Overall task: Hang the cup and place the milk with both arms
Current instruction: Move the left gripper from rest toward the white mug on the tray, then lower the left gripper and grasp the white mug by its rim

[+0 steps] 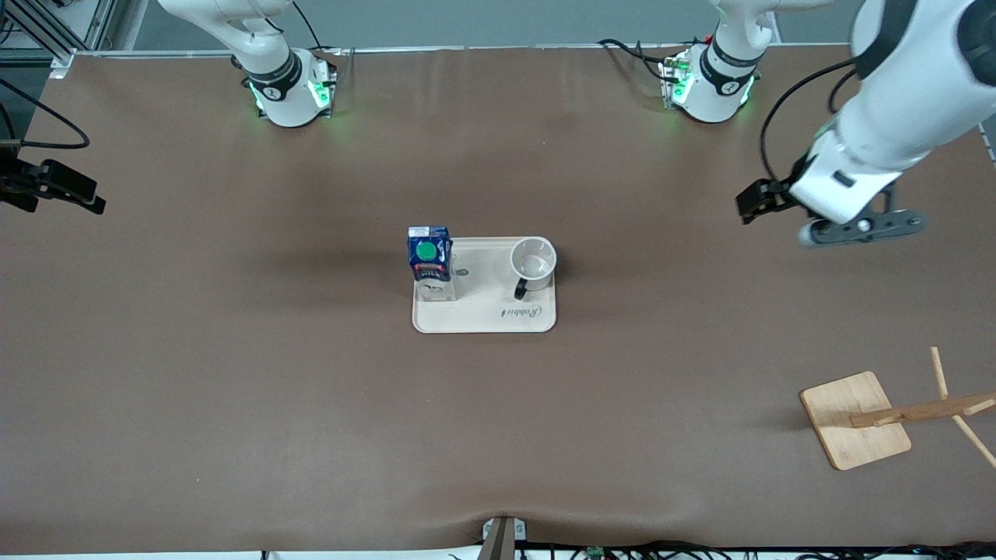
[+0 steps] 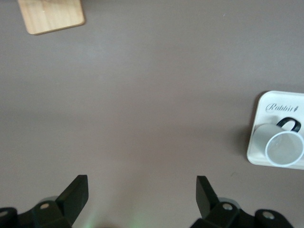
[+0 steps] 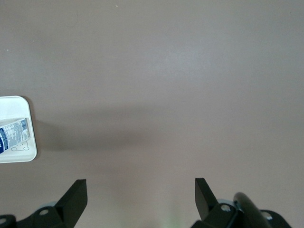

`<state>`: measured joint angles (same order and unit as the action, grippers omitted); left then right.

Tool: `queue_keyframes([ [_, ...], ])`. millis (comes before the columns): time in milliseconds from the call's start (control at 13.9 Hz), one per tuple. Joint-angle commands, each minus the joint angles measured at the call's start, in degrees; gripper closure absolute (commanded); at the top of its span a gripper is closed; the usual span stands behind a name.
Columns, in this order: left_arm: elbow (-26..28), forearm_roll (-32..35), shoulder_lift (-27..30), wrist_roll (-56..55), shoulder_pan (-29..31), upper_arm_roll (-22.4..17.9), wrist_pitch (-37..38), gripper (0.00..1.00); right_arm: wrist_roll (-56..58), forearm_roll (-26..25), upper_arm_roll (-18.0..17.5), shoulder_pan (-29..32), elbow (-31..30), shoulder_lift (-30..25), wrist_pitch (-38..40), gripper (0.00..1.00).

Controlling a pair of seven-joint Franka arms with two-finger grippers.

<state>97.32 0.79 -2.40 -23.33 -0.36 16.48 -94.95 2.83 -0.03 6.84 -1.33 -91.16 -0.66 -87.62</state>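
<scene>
The milk (image 1: 429,260), a dark-blue carton with a green cap, stands upright on the cream tray (image 1: 486,311) at the end toward the right arm. The cup (image 1: 533,260), a white mug, stands on the tray's other end with its black handle toward the front camera. My left gripper (image 1: 756,201) hangs open and empty over bare table toward the left arm's end. Its wrist view shows it (image 2: 142,190) with the cup (image 2: 280,145) far off. My right gripper (image 1: 74,190) is open and empty over the table's right-arm end. Its wrist view (image 3: 141,190) shows the milk's side (image 3: 14,135).
A wooden hanging rack with a flat base (image 1: 854,418) and pegged pole (image 1: 926,408) stands toward the left arm's end, nearer the front camera than the tray. Its base also shows in the left wrist view (image 2: 51,14). Brown table mat lies all around the tray.
</scene>
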Motion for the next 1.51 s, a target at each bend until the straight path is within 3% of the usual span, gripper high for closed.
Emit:
queue_keyframes([
  [0, 1.8, -0.3, -2.2, -10.7, -0.3, 5.1, -3.8, 0.0, 0.8, 0.8, -0.5, 0.7, 1.3, 3.6, 0.8, 0.0],
  [143, 3.0, 0.1, -4.8, -18.2, -1.5, 8.3, -7.4, 0.0, 0.8, 0.8, -0.5, 0.8, 1.6, 5.2, 0.9, 0.0],
  [574, 9.4, 0.1, -12.2, -34.7, -10.1, 8.6, -23.6, 0.0, 0.8, 0.8, -0.5, 1.2, 1.7, 8.7, -2.5, 0.0],
  [1076, 9.4, 7.1, -26.1, -52.9, -18.0, 8.5, -34.3, 0.0, 0.3, 1.0, -0.8, -2.1, 1.5, 11.0, -5.1, 0.0],
  [1219, 9.3, 9.7, -29.2, -56.5, -18.7, 8.6, -35.6, 0.06, 0.1, 1.5, -0.9, -2.3, 1.5, 11.9, -5.8, 0.0],
  [1291, 9.2, 11.1, -30.4, -58.4, -19.3, 8.6, -35.6, 0.15, 0.0, 2.9, -0.8, -2.4, 1.5, 12.2, -5.7, 0.0],
  [1435, 9.1, 11.4, -30.9, -59.4, -19.4, 8.6, -35.6, 0.74, 0.0, 4.1, -0.8, -2.4, 1.2, 12.3, -5.2, 0.0],
])
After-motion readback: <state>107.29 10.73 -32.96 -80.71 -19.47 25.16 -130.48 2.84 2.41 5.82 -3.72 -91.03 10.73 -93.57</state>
